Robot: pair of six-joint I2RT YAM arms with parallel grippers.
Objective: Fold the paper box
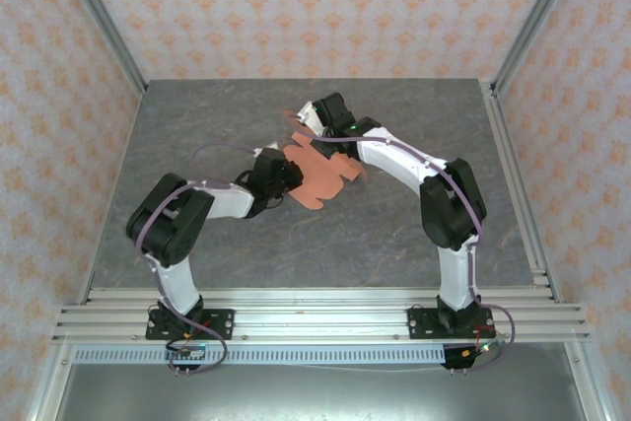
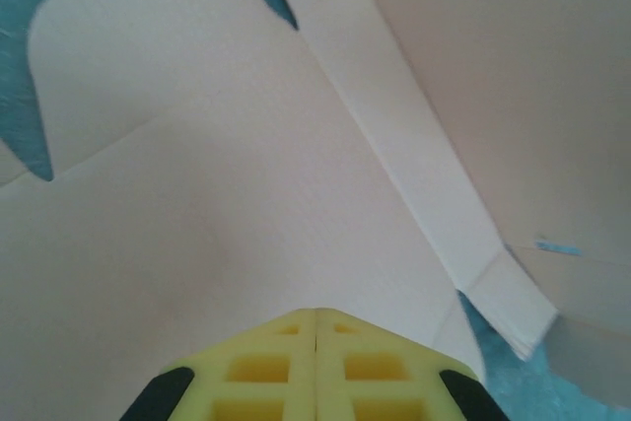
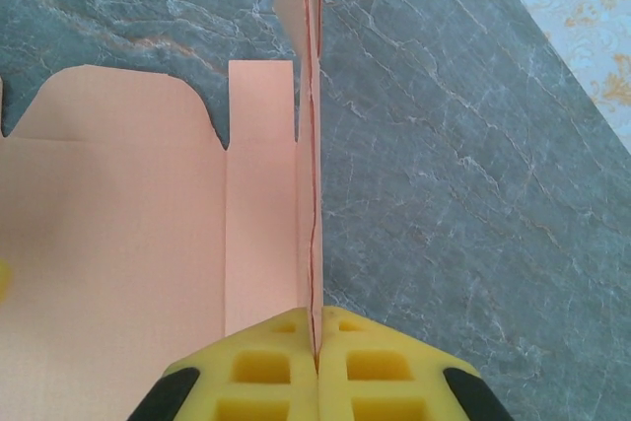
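Item: paper box (image 1: 320, 173), salmon-orange die-cut card, mostly flat sheet with rounded tabs.
Location: middle of the table (image 1: 414, 234), lying between the two grippers.
Right gripper (image 3: 315, 347): clenched on one flap (image 3: 310, 145) at the sheet's far edge; the flap stands upright between the pads.
Left gripper (image 2: 315, 324): pads closed together at the sheet's left edge, over the card; whether any card is pinched cannot be told.
Key relation: the raised flap's long axis runs straight ahead in line with the right fingers; the flat panels lie to the left of it, bare table to the right.
Nearer arm: right, already on the fold line.
Judgement: the next crease likely turns that flap leftward, over the panels.
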